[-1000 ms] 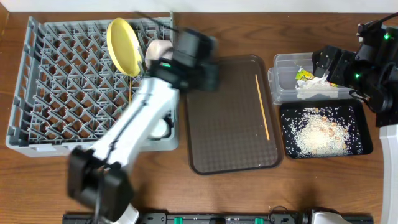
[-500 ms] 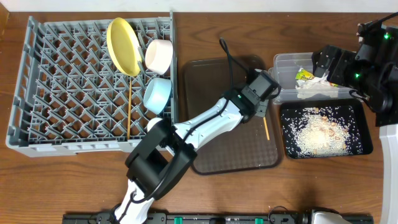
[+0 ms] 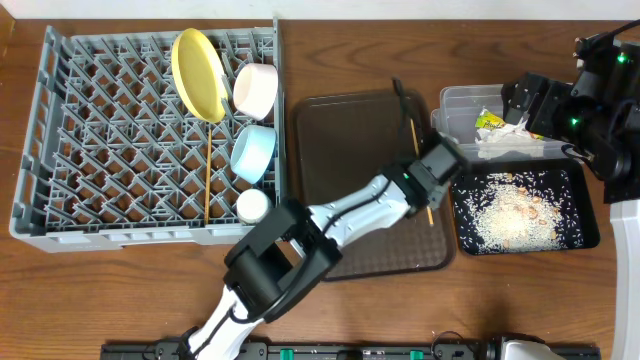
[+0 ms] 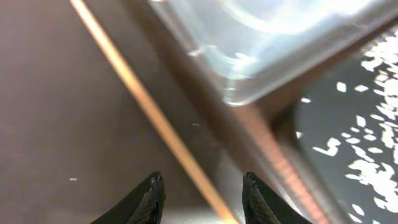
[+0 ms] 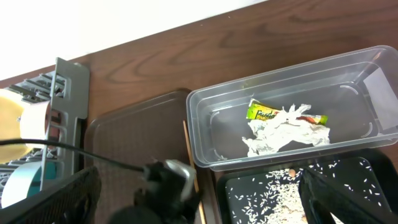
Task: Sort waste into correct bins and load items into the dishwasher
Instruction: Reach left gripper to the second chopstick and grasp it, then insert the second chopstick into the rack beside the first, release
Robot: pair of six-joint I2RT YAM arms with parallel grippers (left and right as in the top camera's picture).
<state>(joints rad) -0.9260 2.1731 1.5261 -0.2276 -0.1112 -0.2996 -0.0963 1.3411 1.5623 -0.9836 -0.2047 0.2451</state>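
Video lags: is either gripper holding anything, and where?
Nothing is held. The left gripper stands open, straddling the chopstick on the tray without gripping it; the right gripper is open and empty.

Chopstick (image 4: 146, 106) on brown tray (image 4: 50, 112), between parted end effector (image 4: 202, 190) tips.

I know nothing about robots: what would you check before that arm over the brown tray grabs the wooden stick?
1. Left claw open, a finger on each side of the chopstick: ok.
2. Chopstick lying free on the brown tray: ok.
3. Claw clear of the clear tub corner: cannot tell.
4. Right claw open, empty, away from the tray: ok.
5. Free slots in the grey rack beside the racked chopstick: ok.
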